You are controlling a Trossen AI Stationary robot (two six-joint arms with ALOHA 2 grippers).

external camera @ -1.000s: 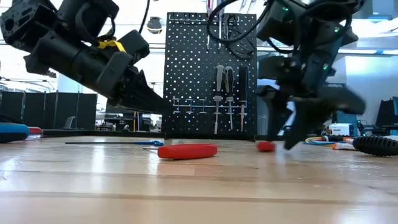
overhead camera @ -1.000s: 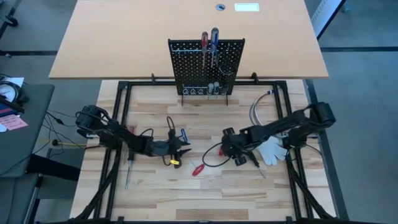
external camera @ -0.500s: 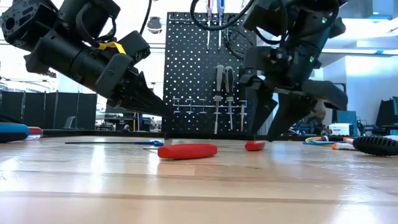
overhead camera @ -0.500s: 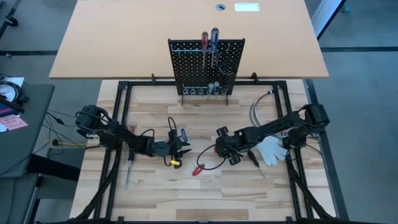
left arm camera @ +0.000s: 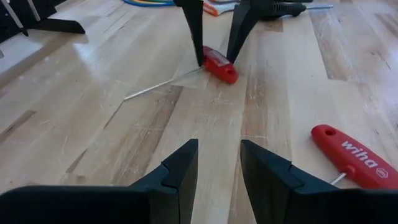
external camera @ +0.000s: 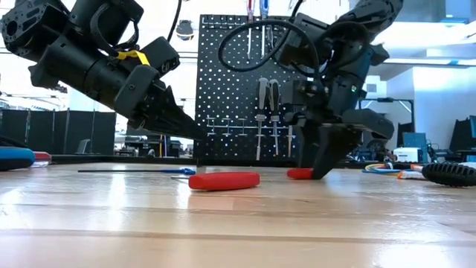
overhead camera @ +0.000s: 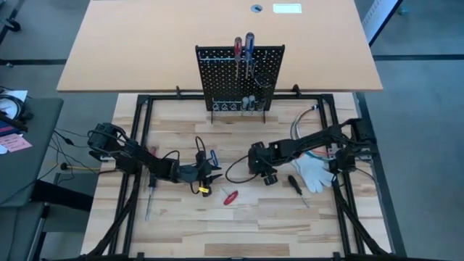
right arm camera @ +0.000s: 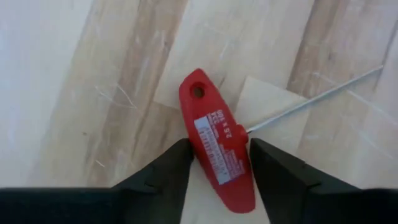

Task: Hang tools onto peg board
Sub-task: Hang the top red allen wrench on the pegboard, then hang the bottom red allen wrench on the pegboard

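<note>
1. right hand (external camera: 321, 173) has moved left across the worktop (overhead camera: 239, 225) and dropped; its fingers now straddle a red t-handle driver (right arm camera: 214, 146), narrowing but not yet clamped.
2. that driver lies flat mid-worktop, near side of the peg board (overhead camera: 239, 76).
3. left hand (left arm camera: 216, 163) hasn't moved: hovers left of centre, fingers part open, gripping nothing. second red driver (external camera: 223, 181) lies beside it.
4. meaning: pick-up abt to happen; hanging still ahead.
</note>
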